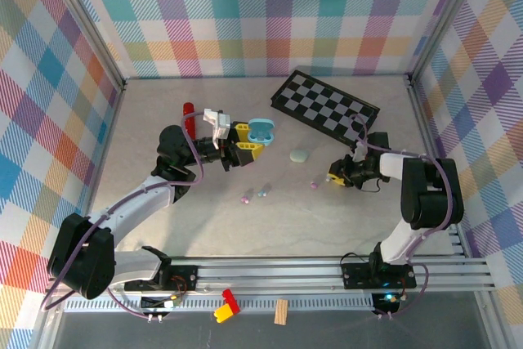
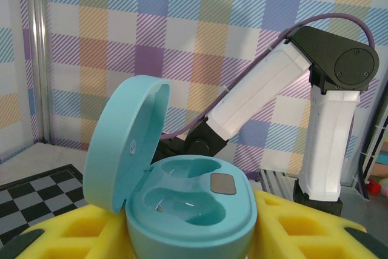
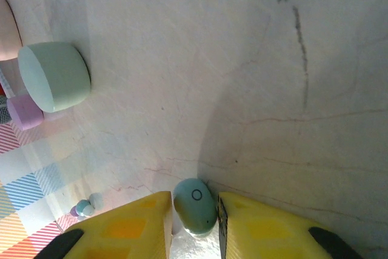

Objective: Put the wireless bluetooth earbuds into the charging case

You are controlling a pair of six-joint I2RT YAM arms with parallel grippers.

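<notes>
My left gripper (image 1: 245, 143) is shut on a pale turquoise charging case (image 1: 261, 130), held off the table. In the left wrist view the case (image 2: 200, 207) sits between my yellow fingers (image 2: 303, 228) with its lid open and both wells empty. My right gripper (image 1: 337, 176) is low on the table at the right. Its yellow fingers (image 3: 267, 228) press on either side of a mint earbud (image 3: 195, 205) that rests on the table. Loose earbuds lie on the table at centre (image 1: 245, 199), (image 1: 263, 194), and a pink earbud (image 1: 313, 185) lies just left of the right gripper.
A closed mint case (image 1: 300, 154) lies between the two grippers; it is also at the left of the right wrist view (image 3: 54, 76). A black and white checkerboard (image 1: 327, 104) lies at the back right. A red piece (image 1: 188, 112) stands behind the left arm.
</notes>
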